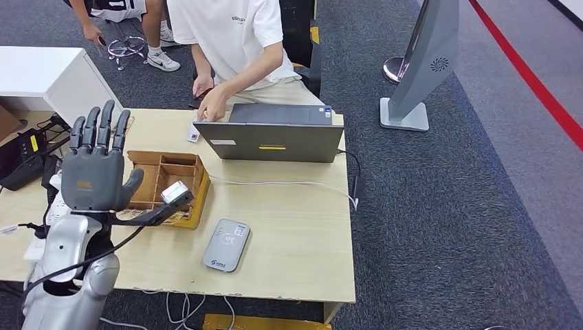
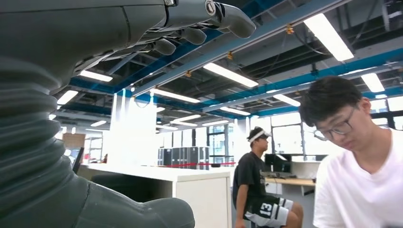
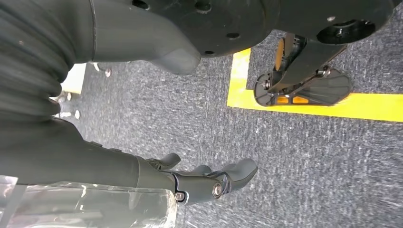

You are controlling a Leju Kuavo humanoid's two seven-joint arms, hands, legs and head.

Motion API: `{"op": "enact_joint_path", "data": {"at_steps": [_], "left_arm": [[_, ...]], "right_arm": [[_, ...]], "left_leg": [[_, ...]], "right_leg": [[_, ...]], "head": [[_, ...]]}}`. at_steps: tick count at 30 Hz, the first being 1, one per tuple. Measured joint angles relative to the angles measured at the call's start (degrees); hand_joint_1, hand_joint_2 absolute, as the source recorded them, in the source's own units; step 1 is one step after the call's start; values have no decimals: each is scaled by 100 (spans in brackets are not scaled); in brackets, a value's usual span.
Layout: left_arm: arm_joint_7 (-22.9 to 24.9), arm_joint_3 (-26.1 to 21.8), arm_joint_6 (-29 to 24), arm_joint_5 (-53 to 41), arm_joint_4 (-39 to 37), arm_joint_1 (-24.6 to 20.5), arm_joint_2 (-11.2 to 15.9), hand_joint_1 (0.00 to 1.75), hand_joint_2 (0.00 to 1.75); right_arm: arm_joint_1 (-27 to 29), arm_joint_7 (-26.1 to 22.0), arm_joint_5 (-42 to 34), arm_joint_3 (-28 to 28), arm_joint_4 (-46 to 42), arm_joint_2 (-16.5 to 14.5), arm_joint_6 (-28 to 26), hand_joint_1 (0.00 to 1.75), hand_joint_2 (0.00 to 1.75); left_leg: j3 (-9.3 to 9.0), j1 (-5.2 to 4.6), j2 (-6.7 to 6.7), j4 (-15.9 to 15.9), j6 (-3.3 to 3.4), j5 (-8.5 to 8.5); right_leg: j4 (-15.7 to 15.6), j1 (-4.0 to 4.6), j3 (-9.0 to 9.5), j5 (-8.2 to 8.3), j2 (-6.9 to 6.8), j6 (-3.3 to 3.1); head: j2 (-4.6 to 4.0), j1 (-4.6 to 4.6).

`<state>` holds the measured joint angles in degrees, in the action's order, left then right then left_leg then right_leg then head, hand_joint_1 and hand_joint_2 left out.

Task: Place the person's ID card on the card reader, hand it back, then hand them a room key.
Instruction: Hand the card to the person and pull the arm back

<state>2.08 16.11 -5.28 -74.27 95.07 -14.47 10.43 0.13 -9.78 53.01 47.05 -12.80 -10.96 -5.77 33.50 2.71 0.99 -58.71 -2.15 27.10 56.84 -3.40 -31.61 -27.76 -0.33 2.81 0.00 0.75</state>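
My left hand [image 1: 93, 167] is raised over the table's left side with its fingers upright and spread, holding nothing; its fingers [image 2: 190, 23] stand against the ceiling in the left wrist view. The grey card reader [image 1: 227, 245] lies flat near the table's front edge, to the right of that hand. To the right of the hand sits a wooden compartment box [image 1: 168, 177]. A person in a white shirt [image 1: 230, 38] sits across the table, one hand [image 1: 212, 110] beside a small white card [image 1: 193, 132] next to the laptop. My right hand [image 3: 209, 183] hangs over the carpet, fingers loosely extended and empty.
A grey laptop [image 1: 271, 134] stands open at the table's far side, its cable [image 1: 275, 183] crossing to the right edge. Black devices [image 1: 24, 158] and a white cabinet [image 1: 41, 72] are on the left. A grey kiosk stand [image 1: 426, 62] rises at the right. Another person [image 1: 120, 14] sits behind.
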Motion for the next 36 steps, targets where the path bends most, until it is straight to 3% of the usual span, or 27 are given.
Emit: {"op": "enact_joint_path", "data": {"at_steps": [8,13,23,36], "left_arm": [[273,272,-124,-277,545,1142,140,0,175],[450,272,-120,-274,524,1494,155,0,175],[658,-28,-27,-315,-125,1485,138,0,175],[724,-521,-149,-535,-1244,1161,-93,0,175]], "right_arm": [[15,17,4,113,-35,-26,0,0,175],[15,20,81,141,-72,-34,0,0,175],[12,82,308,181,-132,-34,1,0,175],[-6,138,522,230,-148,-34,1,0,175]], "left_leg": [[0,0,2,1,2,3],[0,0,1,1,2,3],[-1,1,1,1,2,2],[0,0,0,1,2,2]], "right_leg": [[0,0,0,-1,-1,0],[-1,0,1,0,-2,1],[0,0,1,0,-1,0],[0,0,1,0,-2,0]], "head": [[0,-1],[0,1],[0,1],[0,2]]}}
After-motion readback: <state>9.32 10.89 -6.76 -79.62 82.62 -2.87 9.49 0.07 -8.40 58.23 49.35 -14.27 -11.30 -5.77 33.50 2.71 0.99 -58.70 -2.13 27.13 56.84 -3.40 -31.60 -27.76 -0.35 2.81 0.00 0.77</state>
